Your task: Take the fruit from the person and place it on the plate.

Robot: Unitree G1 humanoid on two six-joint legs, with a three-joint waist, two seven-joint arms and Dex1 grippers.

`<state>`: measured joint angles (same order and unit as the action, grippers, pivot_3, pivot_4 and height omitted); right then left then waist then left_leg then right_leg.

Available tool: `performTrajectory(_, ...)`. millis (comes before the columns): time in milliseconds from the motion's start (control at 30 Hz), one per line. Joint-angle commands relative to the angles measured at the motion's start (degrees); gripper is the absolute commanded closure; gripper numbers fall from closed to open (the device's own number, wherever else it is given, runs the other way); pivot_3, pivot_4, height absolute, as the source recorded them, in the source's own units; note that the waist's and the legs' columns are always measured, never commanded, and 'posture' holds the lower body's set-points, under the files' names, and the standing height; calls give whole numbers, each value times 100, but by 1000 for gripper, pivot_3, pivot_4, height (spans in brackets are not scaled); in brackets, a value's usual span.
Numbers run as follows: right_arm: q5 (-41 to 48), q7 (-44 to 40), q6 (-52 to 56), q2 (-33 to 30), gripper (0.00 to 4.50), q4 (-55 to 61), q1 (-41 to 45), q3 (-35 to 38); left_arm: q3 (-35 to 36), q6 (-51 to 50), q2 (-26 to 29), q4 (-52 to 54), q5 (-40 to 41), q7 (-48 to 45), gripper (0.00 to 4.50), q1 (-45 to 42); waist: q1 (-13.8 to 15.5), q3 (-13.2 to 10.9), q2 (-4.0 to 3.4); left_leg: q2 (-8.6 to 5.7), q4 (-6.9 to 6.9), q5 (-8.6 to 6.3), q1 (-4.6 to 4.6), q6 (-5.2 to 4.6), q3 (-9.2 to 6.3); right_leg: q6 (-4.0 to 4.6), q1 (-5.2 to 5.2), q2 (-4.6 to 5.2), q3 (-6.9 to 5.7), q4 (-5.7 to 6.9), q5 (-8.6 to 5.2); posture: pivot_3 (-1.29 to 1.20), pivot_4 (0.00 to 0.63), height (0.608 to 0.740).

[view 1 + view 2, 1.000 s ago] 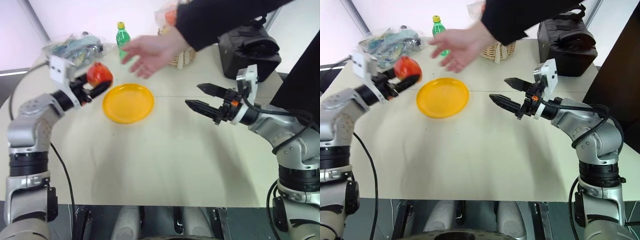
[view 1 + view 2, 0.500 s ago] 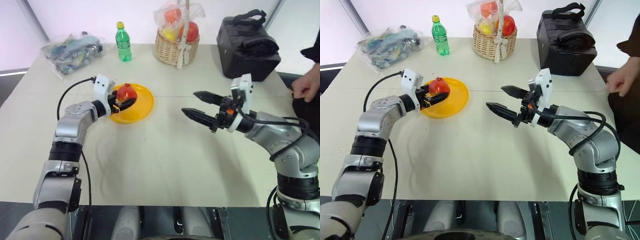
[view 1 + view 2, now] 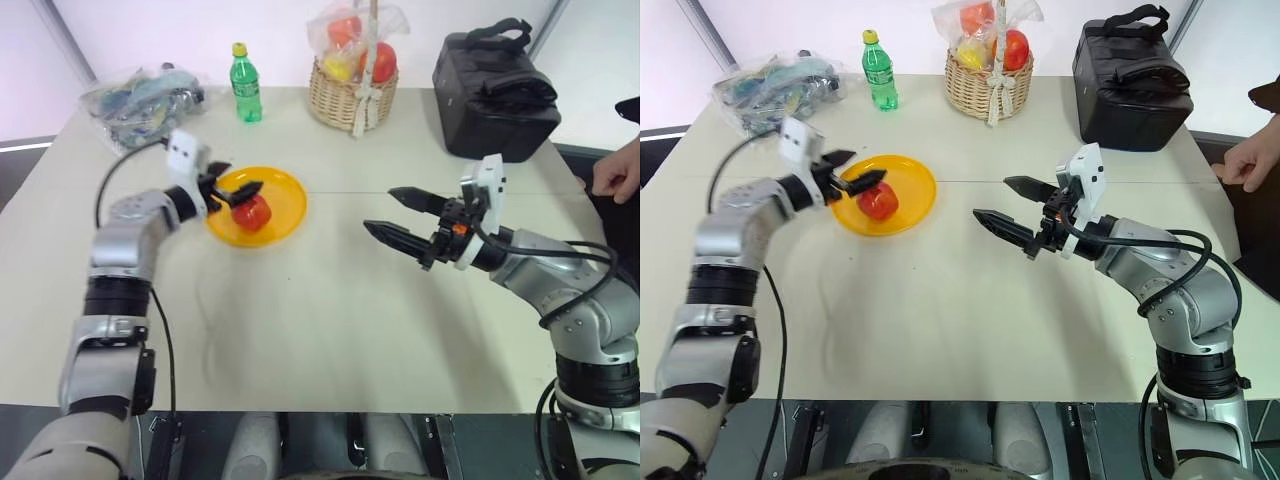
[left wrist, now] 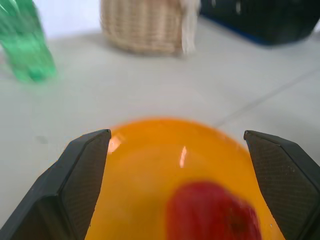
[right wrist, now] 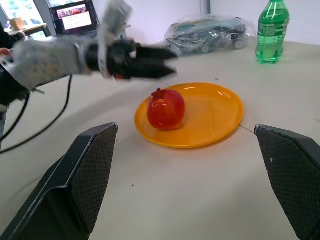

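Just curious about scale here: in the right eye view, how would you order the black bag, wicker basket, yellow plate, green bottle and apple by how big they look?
1. black bag
2. yellow plate
3. wicker basket, close to the plate, so unsure
4. green bottle
5. apple, near the bottle's size, so unsure

Pale beige table (image 3: pixel 330 330) with a thin seam across the middle, rounded far corners. Along its far edge: clear plastic bag of clutter (image 3: pixel 140 98), green bottle (image 3: pixel 246 84), wicker basket (image 3: pixel 352 92) of wrapped fruit, black bag (image 3: pixel 497 95). White wall (image 3: pixel 180 30) behind; monitor (image 5: pixel 78 16) lit beyond the table's side. Even, bright light.
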<state>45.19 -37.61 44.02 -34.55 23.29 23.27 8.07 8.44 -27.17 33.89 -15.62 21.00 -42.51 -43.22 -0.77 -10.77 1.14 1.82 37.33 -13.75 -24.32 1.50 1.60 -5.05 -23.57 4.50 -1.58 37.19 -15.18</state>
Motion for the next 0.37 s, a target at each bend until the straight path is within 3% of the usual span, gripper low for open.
performTrajectory(33, -54, -112, -184, -35, 0, -51, 114, 70, 472, -428, 262, 828, 370, 73, 34, 329, 0, 0, 0, 0, 0, 0, 1, 0, 0, 0, 1, 0, 0, 0, 0, 0, 150, 740)
performTrajectory(167, -333, -263, -450, 19, 0, -514, 304, -77, 1047, -1124, 542, 1652, 739, 321, 34, 1174, -6, 0, -1, 1, 0, 0, 6, 0, 0, 0, 4, 3, 4, 1, 0, 0, 150, 740)
performTrajectory(367, -742, -373, -873, 161, 0, -1140, 467, -179, 1711, -1240, 562, 2486, 889, 748, 34, 2206, 33, 0, 0, 1, 2, 0, 3, 0, -1, 0, 4, 6, 1, 1, 0, 0, 150, 740)
